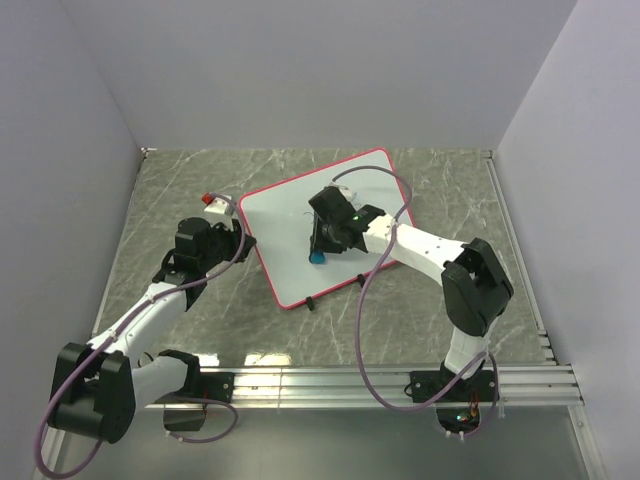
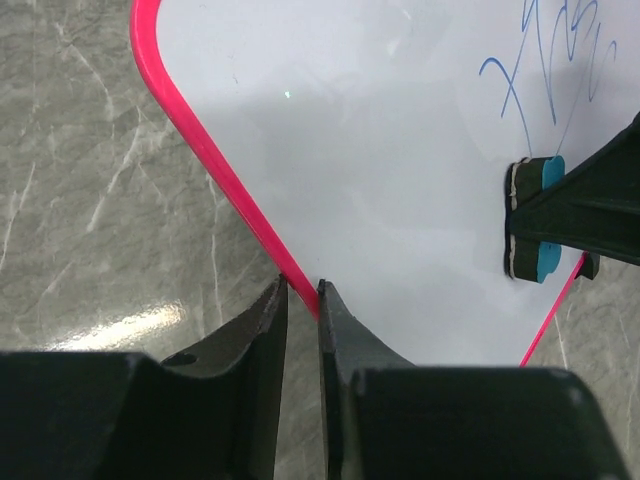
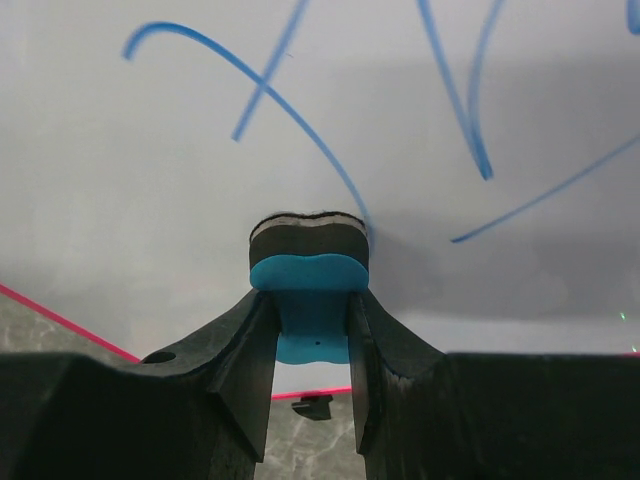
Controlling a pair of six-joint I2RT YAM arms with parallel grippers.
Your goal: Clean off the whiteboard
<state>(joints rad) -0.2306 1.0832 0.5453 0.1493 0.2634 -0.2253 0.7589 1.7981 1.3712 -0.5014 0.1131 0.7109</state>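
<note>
Left end effector is closed almost fully, its tips pinching the pink frame at the 9 o'clock edge of the board, which is held up and skewed over the middle of the desk. Right end effector is closed on the blue eraser, whose felt face rests on the white surface towards the board's 6 o'clock edge, just below the blue scribbles.

The step in hand looks like the wiping stroke. Done well, it probably means a firm left pinch so the board cannot slide or spin. The felt should sit flat rather than on one corner, with light, even pressure. Overlapping sweeps from 6 towards 12 o'clock would take in every line.

By count there are two arms, two end effectors, one board and one eraser. Two small black feet show on the board's 6 o'clock edge. The scribbles are several crossing strokes, too tangled to number. One small red-and-white piece shows just off the board's 10 o'clock corner; it is part of the left arm.
</note>
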